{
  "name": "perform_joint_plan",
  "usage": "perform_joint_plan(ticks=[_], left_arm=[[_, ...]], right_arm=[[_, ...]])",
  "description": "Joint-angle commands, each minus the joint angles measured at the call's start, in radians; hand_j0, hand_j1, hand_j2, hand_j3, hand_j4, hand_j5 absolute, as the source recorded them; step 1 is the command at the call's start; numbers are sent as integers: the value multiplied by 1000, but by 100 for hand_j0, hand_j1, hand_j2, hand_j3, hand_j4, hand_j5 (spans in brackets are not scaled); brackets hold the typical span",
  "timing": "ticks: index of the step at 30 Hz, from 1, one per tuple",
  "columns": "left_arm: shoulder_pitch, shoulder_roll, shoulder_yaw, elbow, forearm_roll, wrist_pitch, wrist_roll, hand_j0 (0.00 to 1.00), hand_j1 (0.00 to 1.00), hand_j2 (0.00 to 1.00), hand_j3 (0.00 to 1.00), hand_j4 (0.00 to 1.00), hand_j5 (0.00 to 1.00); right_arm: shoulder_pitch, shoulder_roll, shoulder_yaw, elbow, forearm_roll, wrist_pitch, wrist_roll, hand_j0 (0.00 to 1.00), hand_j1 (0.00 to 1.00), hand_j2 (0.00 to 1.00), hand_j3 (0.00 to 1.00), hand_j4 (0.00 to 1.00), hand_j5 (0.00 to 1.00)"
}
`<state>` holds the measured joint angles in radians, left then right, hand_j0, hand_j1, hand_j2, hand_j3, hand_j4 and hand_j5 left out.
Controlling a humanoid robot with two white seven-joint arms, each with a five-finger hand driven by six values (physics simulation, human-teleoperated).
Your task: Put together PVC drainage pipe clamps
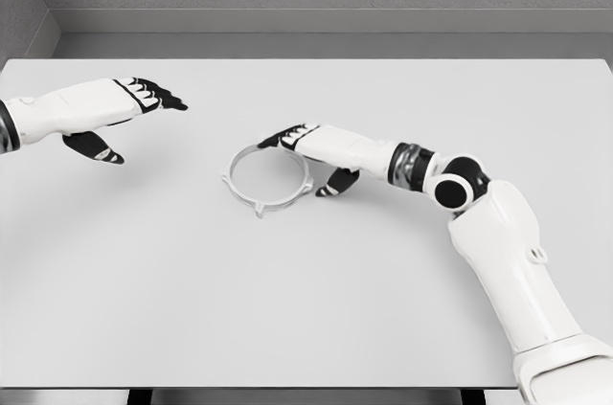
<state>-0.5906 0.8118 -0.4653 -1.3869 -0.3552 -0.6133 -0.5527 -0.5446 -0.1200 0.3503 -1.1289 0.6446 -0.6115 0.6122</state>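
Note:
A pale grey ring-shaped pipe clamp (268,179) with small lugs on its rim lies flat near the middle of the white table (287,300). My right hand (305,151) reaches in from the right and hovers at the ring's upper right edge. Its fingers stretch out over the rim and the thumb (337,182) hangs just right of the ring, holding nothing. My left hand (129,118) floats at the far left, well clear of the ring, with fingers extended and thumb (96,148) dropped below the palm.
The table's far edge is separated by a strip of grey floor from a grey wall at the top. The table's front edge runs along the bottom of the view.

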Motion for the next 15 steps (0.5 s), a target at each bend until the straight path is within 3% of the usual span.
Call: perform_joint_plan(ticks=[1, 15], left_arm=[[0, 1, 2, 2, 13, 2, 0, 100, 100, 100, 100, 100, 100], [-5, 3, 4, -4, 31, 2, 0, 100, 100, 100, 100, 100, 100]], right_arm=[[0, 5, -1, 29, 7, 1, -1, 100, 100, 100, 100, 100, 100], [-29, 20, -1, 40, 9, 1, -1, 100, 100, 100, 100, 100, 100]])
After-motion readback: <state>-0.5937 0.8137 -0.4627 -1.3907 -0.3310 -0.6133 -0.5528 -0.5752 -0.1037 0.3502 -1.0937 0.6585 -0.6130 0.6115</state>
